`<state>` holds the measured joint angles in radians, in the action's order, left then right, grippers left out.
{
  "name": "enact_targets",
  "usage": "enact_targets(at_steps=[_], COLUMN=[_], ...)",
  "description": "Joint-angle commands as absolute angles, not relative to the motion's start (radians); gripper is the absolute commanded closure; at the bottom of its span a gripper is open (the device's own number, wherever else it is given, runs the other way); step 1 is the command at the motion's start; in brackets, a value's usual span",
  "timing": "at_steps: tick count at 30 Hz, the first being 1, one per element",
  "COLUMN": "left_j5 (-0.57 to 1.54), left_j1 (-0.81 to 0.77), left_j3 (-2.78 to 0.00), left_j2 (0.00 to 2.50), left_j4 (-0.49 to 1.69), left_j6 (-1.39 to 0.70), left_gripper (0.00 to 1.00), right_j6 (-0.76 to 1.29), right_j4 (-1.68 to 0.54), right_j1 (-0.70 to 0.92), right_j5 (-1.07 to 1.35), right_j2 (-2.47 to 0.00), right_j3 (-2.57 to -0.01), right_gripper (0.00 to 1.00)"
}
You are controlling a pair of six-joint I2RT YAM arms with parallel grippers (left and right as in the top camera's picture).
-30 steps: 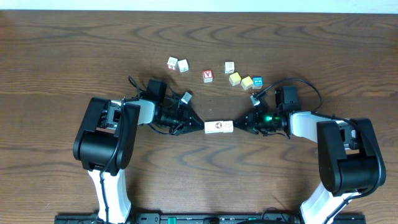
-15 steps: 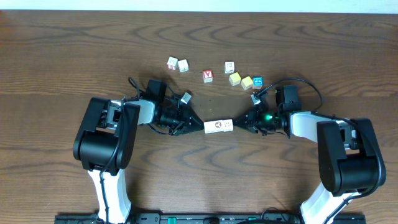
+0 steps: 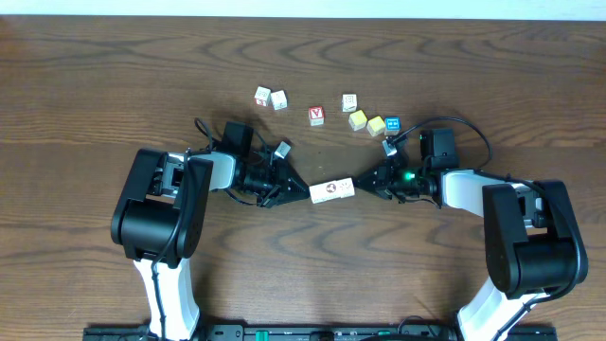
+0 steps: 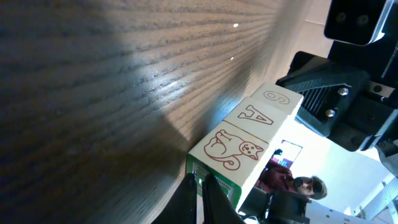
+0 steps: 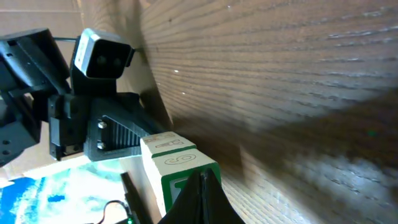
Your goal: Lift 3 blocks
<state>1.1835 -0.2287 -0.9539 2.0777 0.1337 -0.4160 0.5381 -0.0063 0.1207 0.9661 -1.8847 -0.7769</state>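
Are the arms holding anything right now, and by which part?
The row of three blocks, squeezed end to end: the shut left gripper presses one end face, the shut right gripper the other.

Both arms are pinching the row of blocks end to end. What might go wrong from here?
1. The row of three blocks is held only by end pressure from the shut left gripper and right gripper. The middle block has no support of its own and may slip out.
2. The row sits tilted in the overhead view, so uneven pushing might buckle it.
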Motion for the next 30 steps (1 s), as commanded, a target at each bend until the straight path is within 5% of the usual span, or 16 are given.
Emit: enact_targets(at_steps=[1,30], left_j5=[1.251,1.192], left_j1=[-0.253,-0.253], left_j3=[-0.95,-0.95], left_j2=[2.04,2.04], left_j4=[0.128,0.13], left_j6=[-0.434,-0.436], left_gripper=[0.93,0.93], right_j6=[0.561,0.538], right_j4=[-0.007,-0.053], right_j1=[0.159,0.187], right_j5=[1.122,0.991], right_j2=[-1.885,-1.885], right_j3=[-0.778,-0.778], right_gripper=[0.99,0.99])
